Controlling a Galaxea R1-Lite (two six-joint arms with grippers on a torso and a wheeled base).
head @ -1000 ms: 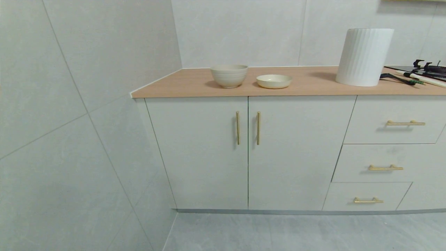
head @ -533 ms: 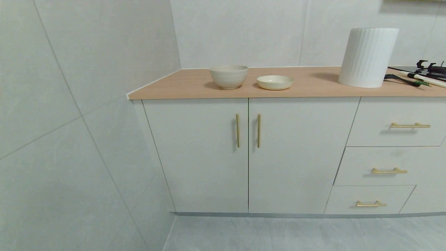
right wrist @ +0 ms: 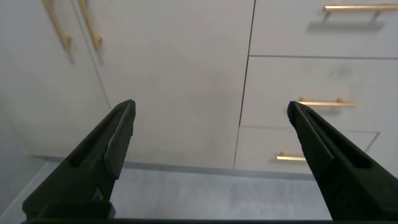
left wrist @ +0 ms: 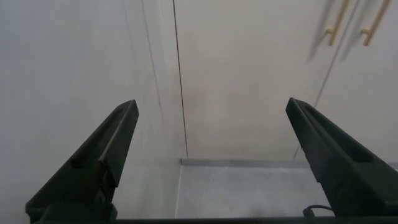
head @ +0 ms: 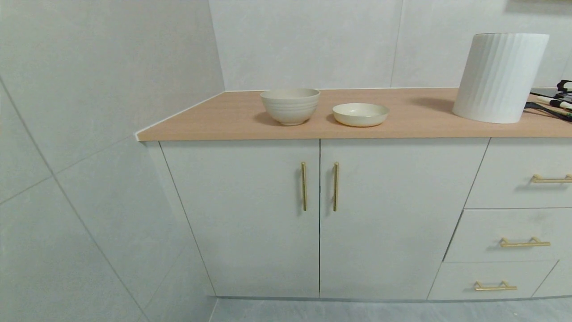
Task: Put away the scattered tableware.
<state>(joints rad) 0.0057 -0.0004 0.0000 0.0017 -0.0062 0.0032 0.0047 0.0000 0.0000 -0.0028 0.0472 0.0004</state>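
Pale grey tiled walls point(head: 103, 80) enclose a corner kitchen unit whose wood-grain desk point(head: 223, 118) carries the tableware. Landmark: a ribbed beige ceramic bowl point(head: 290, 106), upright, near the desk's front edge. Just beside the bowl, on the robot's right and apart from it, lies a shallow cream round dish point(head: 360, 114). Both sit loose on the open top rather than in storage, so they are presumably the pieces to be put away; neither is yet handled. Directly below bowl and dish, a pair of white cupboard doors point(head: 250, 214) stands shut, their slim vertical brass handles point(head: 304, 186) side by side at the centre seam. Farther to the bowl's right, a tall white fluted cylindrical container point(head: 500, 76) stands on the desk, with dark long-handled utensils point(head: 552, 105) beyond it; three white drawers point(head: 514, 170) with horizontal brass pulls lie beneath these. Left hand point(left wrist: 210, 109) and right hand point(right wrist: 211, 109) hang low before the cupboard fronts, well below the bowl, each spread wide with nothing between the fingers. Obstacle, as judged: the shut doors bar the cupboard space, so one probably must be pulled by its handle before bowl or dish can go inside. The container stands well apart from the bowl and seems unlikely to hinder a reach.
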